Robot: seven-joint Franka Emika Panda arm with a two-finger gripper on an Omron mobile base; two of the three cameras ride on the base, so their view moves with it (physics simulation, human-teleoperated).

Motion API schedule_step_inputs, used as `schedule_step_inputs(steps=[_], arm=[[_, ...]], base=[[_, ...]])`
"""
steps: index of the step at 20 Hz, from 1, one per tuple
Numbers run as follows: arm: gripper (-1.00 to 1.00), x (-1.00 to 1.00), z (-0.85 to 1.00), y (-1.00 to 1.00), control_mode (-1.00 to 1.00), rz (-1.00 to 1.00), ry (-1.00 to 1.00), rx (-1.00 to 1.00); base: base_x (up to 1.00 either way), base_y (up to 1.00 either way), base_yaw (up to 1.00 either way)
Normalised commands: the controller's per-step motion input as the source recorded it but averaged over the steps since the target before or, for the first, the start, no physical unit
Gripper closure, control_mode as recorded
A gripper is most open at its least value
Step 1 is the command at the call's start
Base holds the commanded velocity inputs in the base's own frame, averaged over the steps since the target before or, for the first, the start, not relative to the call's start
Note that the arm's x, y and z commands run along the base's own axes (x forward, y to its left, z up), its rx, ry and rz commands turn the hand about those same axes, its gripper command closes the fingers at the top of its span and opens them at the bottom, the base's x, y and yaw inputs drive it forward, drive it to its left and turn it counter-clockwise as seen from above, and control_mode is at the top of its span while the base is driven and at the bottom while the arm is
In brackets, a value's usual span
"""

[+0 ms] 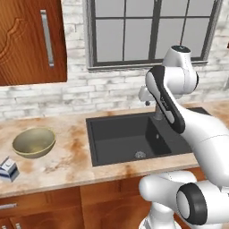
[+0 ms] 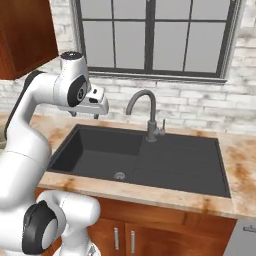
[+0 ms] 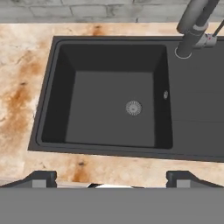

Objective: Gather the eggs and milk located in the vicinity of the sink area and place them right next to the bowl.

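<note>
1. The milk (image 1: 8,169), a white carton with blue markings, sits at the far lower left of the left base view, on the tabletop (image 1: 67,165) just below and left of the bowl (image 1: 34,142).
2. The claw (image 3: 111,177) hangs spread wide and holds nothing, its tips at the bottom of the hand view, above the sink (image 3: 113,98).
3. The sink's drain (image 3: 133,107) lies mid-frame; the faucet (image 3: 194,24) rises at the upper right.
</note>
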Motion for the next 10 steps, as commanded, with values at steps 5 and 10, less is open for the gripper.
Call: schedule_step_inputs(steps=[5,10], arm=[[-1.0,0.0,0.0,0.0,1.0,0.0,0.0,0.0],[-1.0,0.0,0.0,0.0,1.0,0.0,0.0,0.0]], base=[[-0.18,-0.57,0.0],[-0.15,-0.58,0.0]])
